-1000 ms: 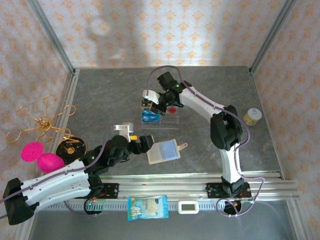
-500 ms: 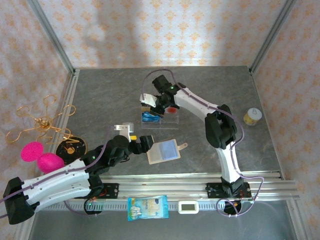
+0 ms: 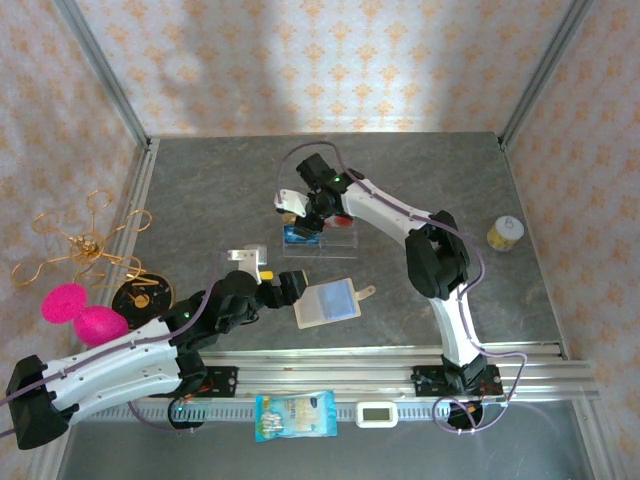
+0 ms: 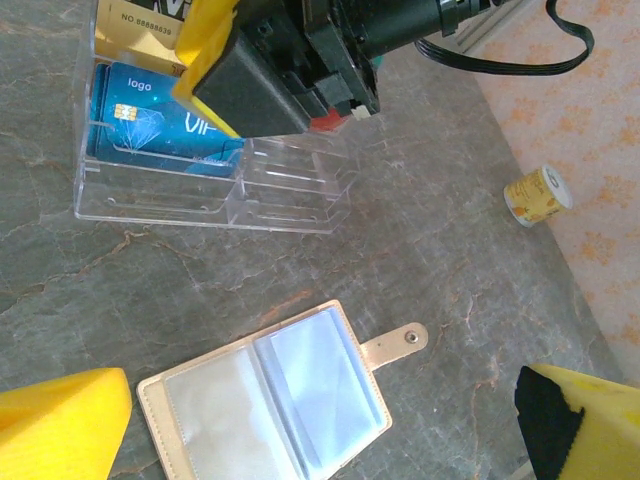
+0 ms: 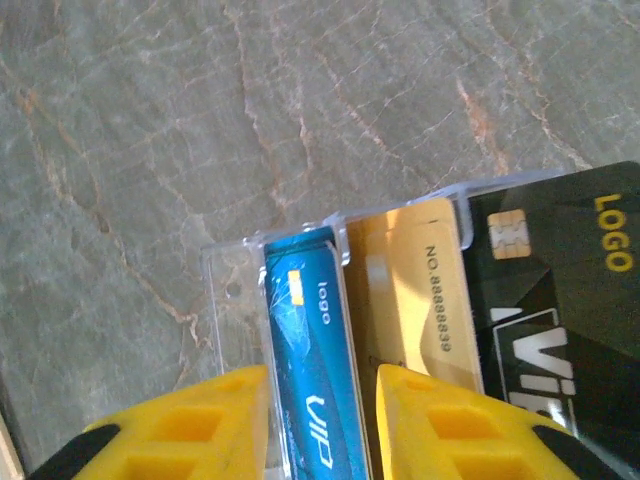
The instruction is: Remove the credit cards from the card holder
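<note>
Rack (image 5: pixel 225 270) holding blue card (image 5: pixel 305 360), right claw (image 5: pixel 318 395) newly parted astride it, left claw (image 4: pixel 320 425) wide apart

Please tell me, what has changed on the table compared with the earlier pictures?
The right gripper shifted slightly lower over the clear rack. Its jaws, shut before, have parted around the blue card standing in a slot, so it seems to be letting the card go. The left gripper, wide open above the open card holder, stayed put, as did the card holder and the rack.
</note>
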